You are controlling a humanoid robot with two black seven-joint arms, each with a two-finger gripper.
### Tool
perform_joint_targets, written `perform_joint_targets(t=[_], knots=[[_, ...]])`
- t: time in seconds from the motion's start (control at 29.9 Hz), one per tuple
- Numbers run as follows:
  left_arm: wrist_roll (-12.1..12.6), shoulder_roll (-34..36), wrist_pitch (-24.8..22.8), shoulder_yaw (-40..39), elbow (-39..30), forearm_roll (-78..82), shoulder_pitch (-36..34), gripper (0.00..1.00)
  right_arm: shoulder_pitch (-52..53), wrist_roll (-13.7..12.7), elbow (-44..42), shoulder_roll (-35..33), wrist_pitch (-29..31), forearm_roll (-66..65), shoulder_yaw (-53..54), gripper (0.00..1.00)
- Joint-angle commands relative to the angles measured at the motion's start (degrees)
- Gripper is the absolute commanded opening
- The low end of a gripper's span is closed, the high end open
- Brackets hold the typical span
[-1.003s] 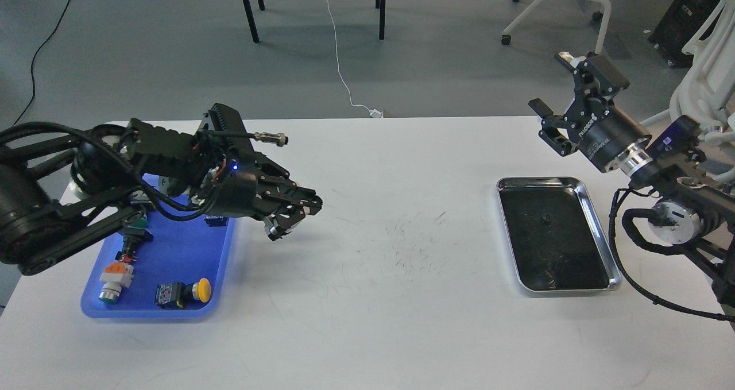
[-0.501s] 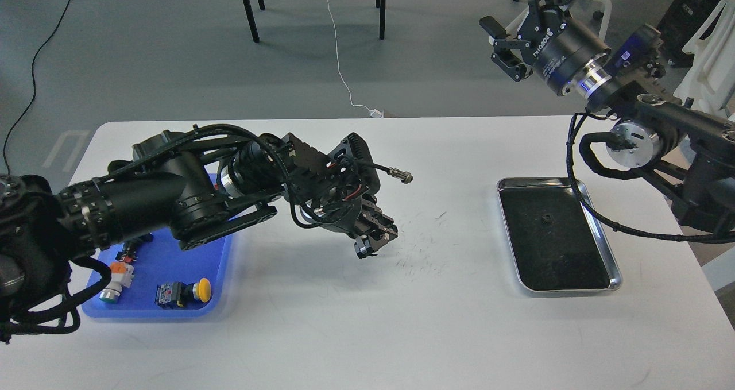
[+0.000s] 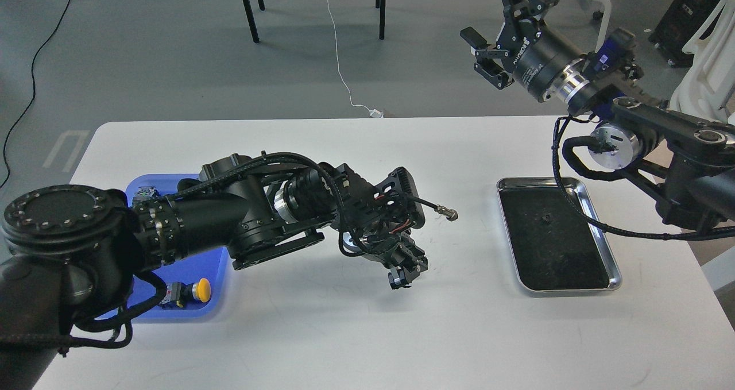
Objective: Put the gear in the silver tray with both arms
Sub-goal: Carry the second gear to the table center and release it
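My left arm reaches from the left across the white table, and my left gripper (image 3: 403,270) points down a little above the table's middle. Its fingers look closed on a small dark and silver piece at their tips, the gear (image 3: 395,279). The silver tray (image 3: 568,290) lies flat on the right of the table, with a tiny dark speck (image 3: 548,217) on its dark floor. The left gripper is well to the left of the tray. My right gripper (image 3: 480,8) is open and empty, raised high beyond the table's far edge, above and behind the tray.
A blue plastic tray (image 3: 212,304) lies at the left, mostly hidden under my left arm; a yellow-capped push button (image 3: 199,289) shows in it. My right arm's cable (image 3: 574,203) hangs over the silver tray's far right corner. Chair legs and cables are on the floor beyond.
My left gripper has moved right from the blue tray to the table's middle, carrying the small piece. My right gripper has risen and swung left, away from the silver tray.
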Motion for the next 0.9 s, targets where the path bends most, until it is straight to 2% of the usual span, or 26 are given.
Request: perform_joint_targets(t=[0.0, 0.13, 0.27, 0.33, 0.4, 0.43, 0.57, 0.7, 0.87], knots=[[-0.01, -0.07, 0.00, 0.30, 0.02, 0.00, 1.39, 0.18, -0.06, 0.00, -0.01, -0.39, 0.04, 0.07, 0.00, 0.96], [-0.01, -0.07, 0.00, 0.39, 0.02, 0.00, 1.66, 0.20, -0.23, 0.00, -0.01, -0.74, -0.05, 0.07, -0.09, 0.96], [-0.01, -0.07, 0.00, 0.39, 0.19, 0.00, 1.66, 0.34, -0.76, 0.00, -0.01, -0.74, -0.05, 0.07, 0.00, 0.96], [-0.01, -0.07, 0.00, 0.30, 0.37, 0.00, 1.74, 0.54, -0.85, 0.00, -0.01, -0.74, 0.04, -0.02, 0.00, 0.96], [-0.01, -0.07, 0.00, 0.22, 0.37, 0.00, 1.74, 0.77, -0.85, 0.00, -0.01, -0.74, -0.05, -0.02, 0.00, 0.96], [-0.01, -0.07, 0.00, 0.04, 0.37, 0.00, 1.66, 0.81, -0.85, 0.00, -0.01, -0.74, 0.04, 0.07, 0.00, 0.96], [-0.01, 1.59, 0.00, -0.75, -0.15, 0.00, 1.13, 0.84, -0.94, 0.00, 0.08, -1.62, 0.04, 0.07, 0.00, 0.97], [-0.01, 10.11, 0.00, -4.51, -1.91, 0.00, 1.22, 0.88, -2.86, 0.00, 0.96, -4.69, 0.56, -0.02, -0.09, 0.97], [-0.01, 19.78, 1.54, -12.25, -4.63, -17.81, 5.77, 0.94, -10.24, 0.00, 5.52, -10.31, 0.83, -3.08, -0.44, 0.98]])
